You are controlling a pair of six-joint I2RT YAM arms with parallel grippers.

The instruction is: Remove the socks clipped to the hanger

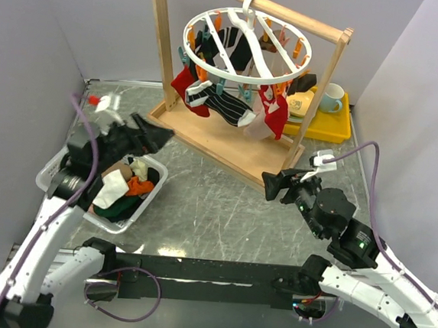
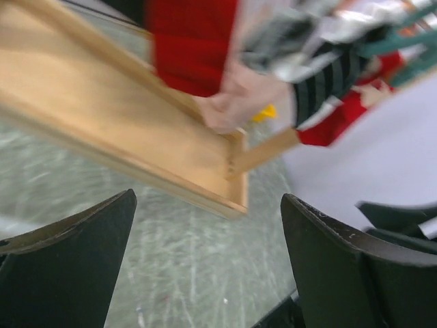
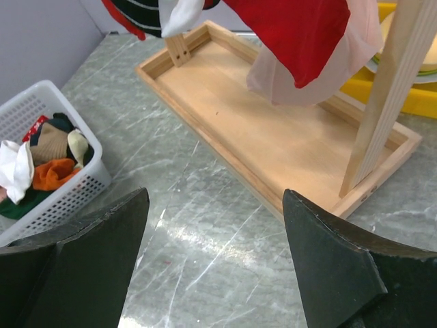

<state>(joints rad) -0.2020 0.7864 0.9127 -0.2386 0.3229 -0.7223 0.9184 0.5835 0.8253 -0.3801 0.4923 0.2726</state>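
The white ring hanger hangs by its hook from the wooden rack's top bar, with orange and teal clips. Several socks hang from it: red, black, striped, white and pale pink. They show blurred in the left wrist view and sharp in the right wrist view. My left gripper is open and empty, above the basket, left of the rack's base. My right gripper is open and empty, over the table in front of the rack's right post.
A white basket at the left holds several removed socks; it also shows in the right wrist view. The wooden rack stands on a tray base. A yellow tray with a mug sits behind the right post.
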